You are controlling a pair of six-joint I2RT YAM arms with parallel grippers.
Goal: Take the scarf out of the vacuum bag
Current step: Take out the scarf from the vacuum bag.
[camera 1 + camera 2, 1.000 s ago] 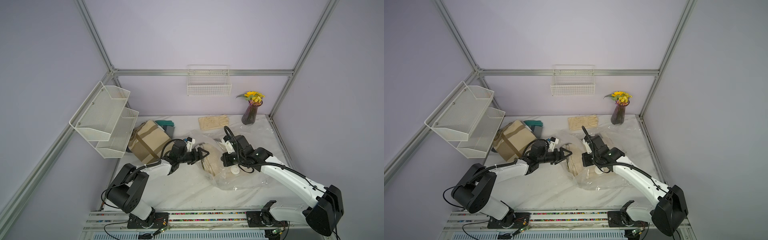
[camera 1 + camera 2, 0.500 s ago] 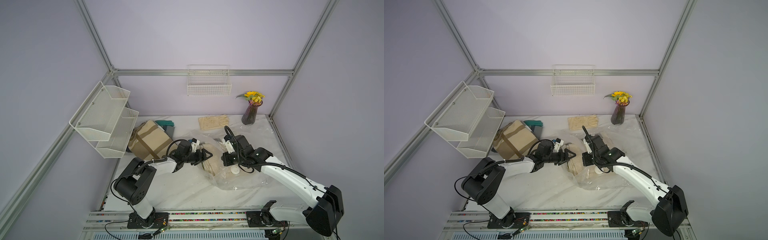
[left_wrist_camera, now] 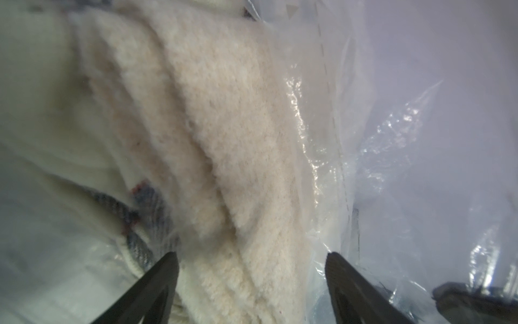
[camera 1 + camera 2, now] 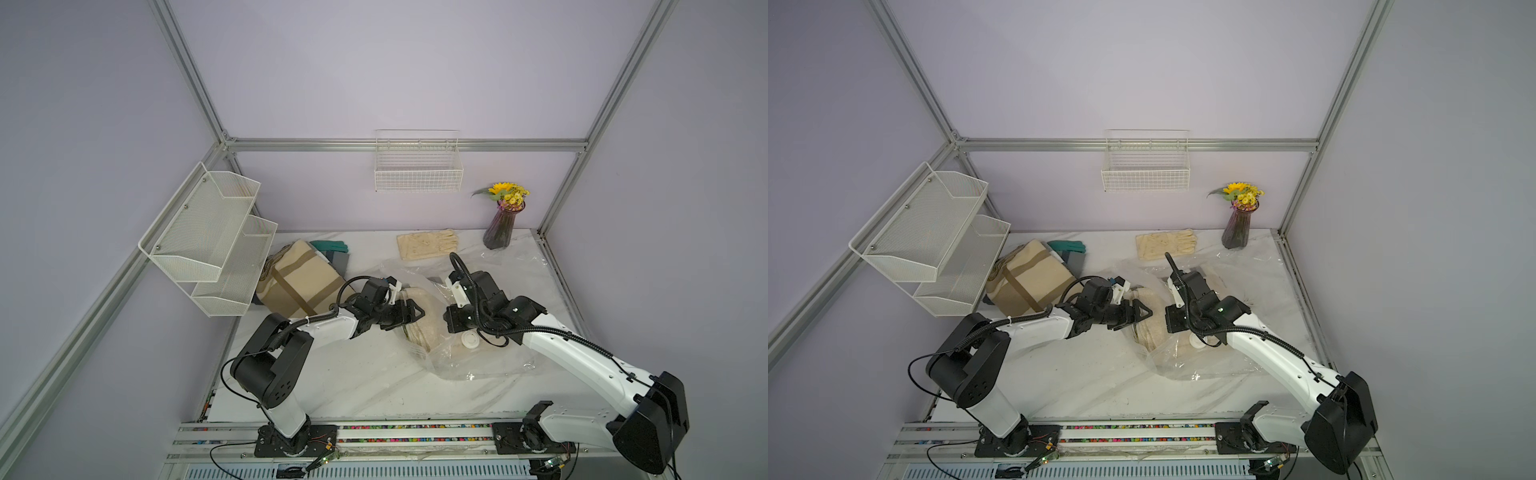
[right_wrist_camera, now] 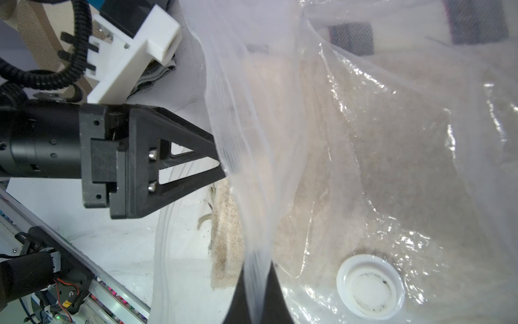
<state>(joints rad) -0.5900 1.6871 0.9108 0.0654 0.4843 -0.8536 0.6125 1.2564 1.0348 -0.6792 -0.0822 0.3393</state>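
While your right gripper (image 5: 255, 283) is clamped tight on a pleat of the large, crinkly, transparent plastic vacuum bag (image 4: 482, 365), your left gripper (image 3: 252, 255) stands with its jaws spread wide and nothing held between them. You can see in the left wrist view that its two black fingertips straddle the layered edge of the cream, fuzzy, folded scarf (image 3: 224, 140); whether either tip touches the fabric, you cannot tell. The bag lies on the white marble-patterned tabletop (image 4: 353, 374) between your two arms, right of centre in both top views. The scarf (image 4: 424, 328) sits inside it, showing through the film, with its folded end at the bag's open mouth, facing your left arm. The small round white valve cap (image 5: 370, 286) rests on the bag's upper face, just beside your right gripper's fingertips, with the scarf showing beneath it.
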